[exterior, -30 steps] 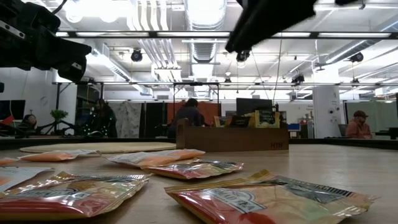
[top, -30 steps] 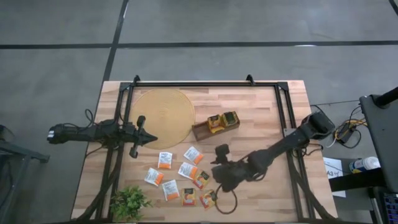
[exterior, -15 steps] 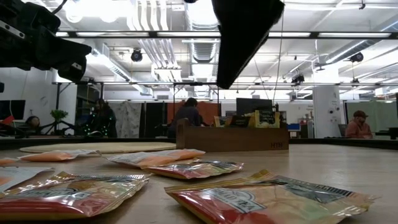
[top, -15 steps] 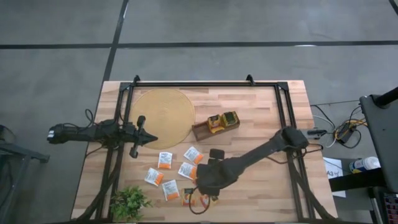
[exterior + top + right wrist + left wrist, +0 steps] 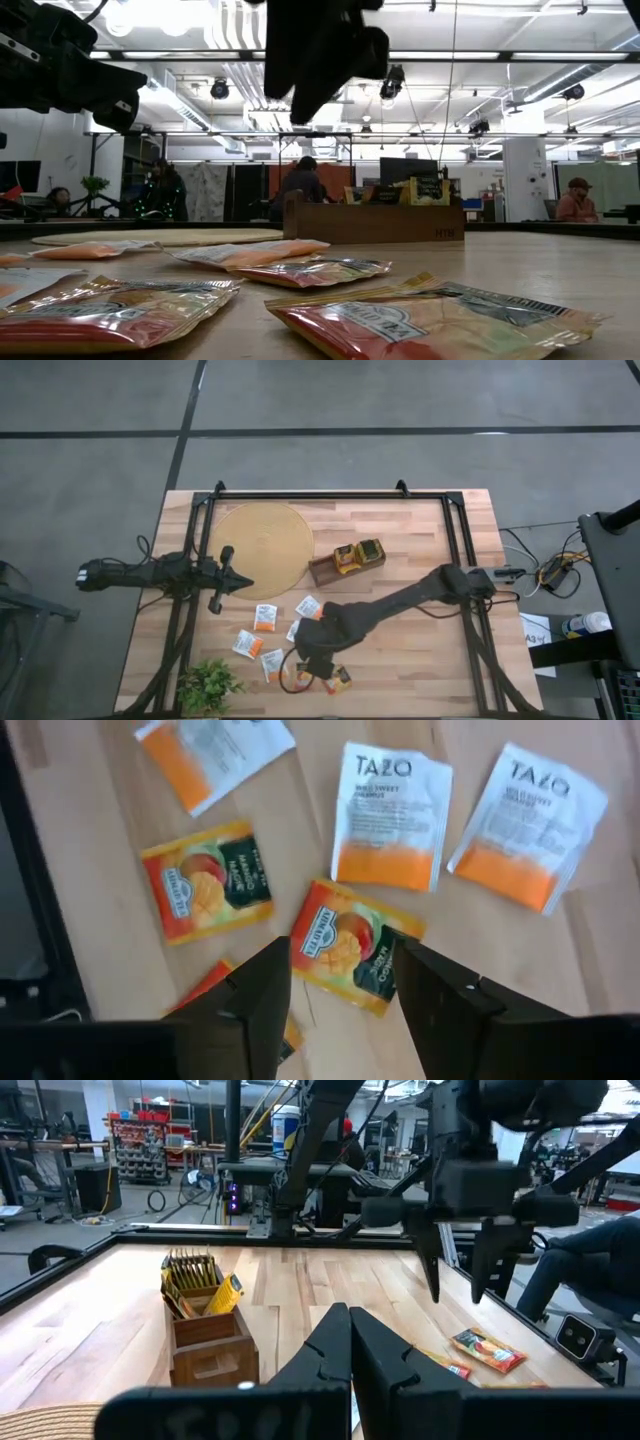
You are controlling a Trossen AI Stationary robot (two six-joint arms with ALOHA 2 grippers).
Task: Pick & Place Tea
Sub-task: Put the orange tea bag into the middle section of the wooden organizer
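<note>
High view: right gripper hangs over the tea sachets strewn at the table's six o'clock edge; left gripper waits at nine o'clock.

Left wrist view: left gripper fingers pressed together, empty.

Right wrist view: right gripper fingers partly open, empty, straddling an orange-and-green sachet without touching it; white sachets beyond.

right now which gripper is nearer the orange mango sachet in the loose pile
Right. The right gripper hangs open directly above the orange mango sachet, while the left gripper waits shut by the round mat, well off from it.
</note>
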